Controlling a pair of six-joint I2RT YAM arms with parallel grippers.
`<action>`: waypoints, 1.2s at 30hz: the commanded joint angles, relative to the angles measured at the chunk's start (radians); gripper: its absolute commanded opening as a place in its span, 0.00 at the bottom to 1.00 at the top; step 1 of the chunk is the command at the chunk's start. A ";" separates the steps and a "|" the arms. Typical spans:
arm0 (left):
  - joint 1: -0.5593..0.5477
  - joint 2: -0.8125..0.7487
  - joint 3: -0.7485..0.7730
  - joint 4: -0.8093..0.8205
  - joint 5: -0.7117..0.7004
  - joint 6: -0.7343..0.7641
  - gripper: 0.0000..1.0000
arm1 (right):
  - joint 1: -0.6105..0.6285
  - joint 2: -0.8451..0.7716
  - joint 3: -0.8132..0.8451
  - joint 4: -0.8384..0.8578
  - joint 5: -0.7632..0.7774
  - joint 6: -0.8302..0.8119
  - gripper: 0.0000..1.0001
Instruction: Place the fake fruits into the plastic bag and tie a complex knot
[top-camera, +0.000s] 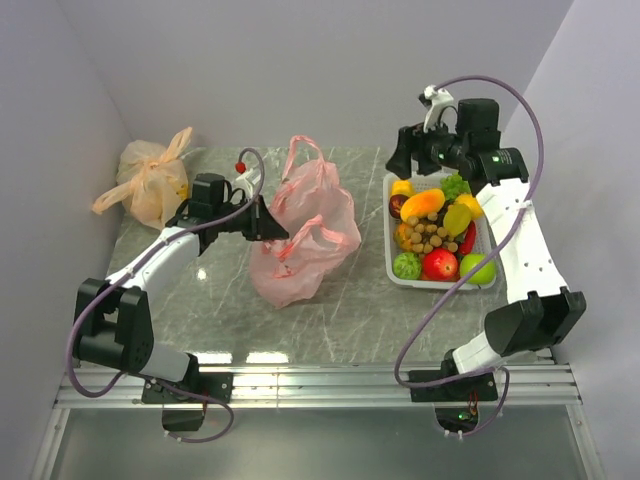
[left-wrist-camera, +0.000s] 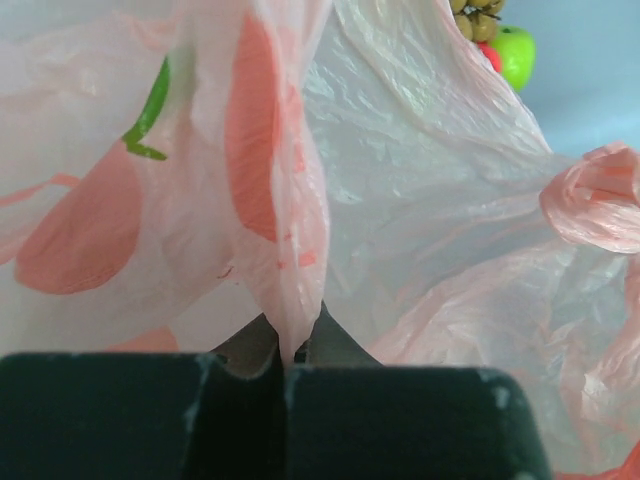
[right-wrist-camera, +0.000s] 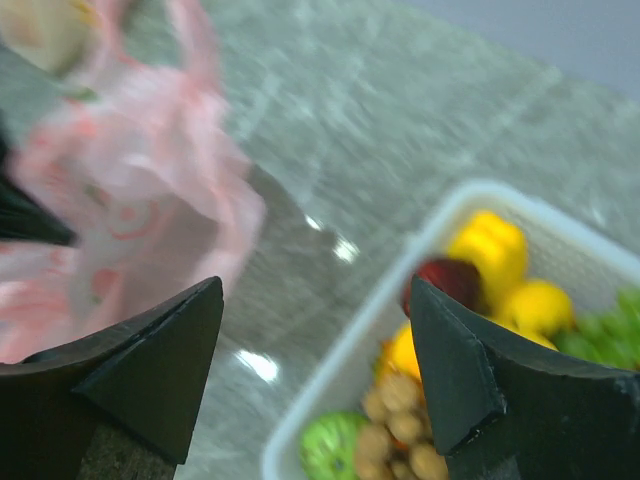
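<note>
The pink plastic bag (top-camera: 305, 235) lies slumped on the grey marble table (top-camera: 350, 310), left of centre. Its long axis runs from the near side toward the back wall, with one handle loop pointing to the far side and the other flopped across its middle toward the right.

My left fingers (top-camera: 272, 226) are pressed together on a thin fold of the bag at its left edge; the wrist view shows the pink film pinched between them and rising straight up out of the grip. My left arm is folded at the elbow near the table's left side, its forearm reaching up and to the right to meet the bag.

My right fingers (top-camera: 403, 160) are spread wide and hold nothing. They hang over the far left corner of the white basket (top-camera: 440, 283), angled down and to the left, with the right forearm rising from its base along the basket's right side.

The fake fruits (top-camera: 435, 235) sit heaped in the basket, well apart from the bag. A pale orange knotted bag (top-camera: 150, 180) rests in the far left corner.
</note>
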 joint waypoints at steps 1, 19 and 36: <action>-0.007 -0.015 -0.008 0.122 0.073 -0.008 0.00 | -0.028 0.017 -0.050 -0.169 0.183 -0.139 0.81; -0.059 -0.016 -0.003 0.093 0.079 0.072 0.00 | -0.097 0.214 0.163 -0.435 0.286 -0.816 0.86; -0.059 0.007 0.004 0.075 0.080 0.079 0.00 | -0.066 0.296 0.049 -0.438 0.291 -1.150 0.86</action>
